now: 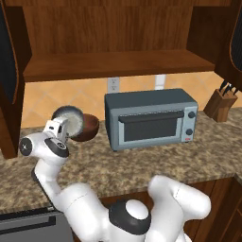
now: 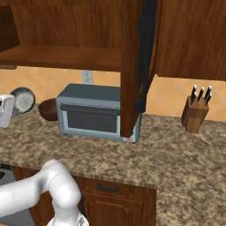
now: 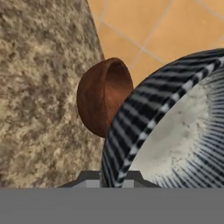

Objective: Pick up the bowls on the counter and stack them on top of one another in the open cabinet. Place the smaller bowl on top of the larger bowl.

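Observation:
My gripper (image 1: 60,128) is shut on the rim of the smaller grey speckled bowl (image 1: 69,119), holding it tipped on edge just above the counter (image 1: 156,163) at the left. In the hand view the smaller bowl (image 3: 175,131) looms close, with my gripper (image 3: 113,178) clamped on its striped rim. The larger brown wooden bowl (image 1: 90,127) sits on the counter right behind it, against the tiled wall and left of the toaster oven; it also shows in the hand view (image 3: 104,103) and right base view (image 2: 47,109). The open cabinet's shelf (image 1: 118,64) runs bare overhead.
A grey toaster oven (image 1: 150,118) stands mid-counter under the shelf. A knife block (image 1: 220,105) is at the far right. Open cabinet doors hang at both sides; one door (image 2: 137,66) juts forward over the oven. A stove edge (image 1: 26,226) lies lower left.

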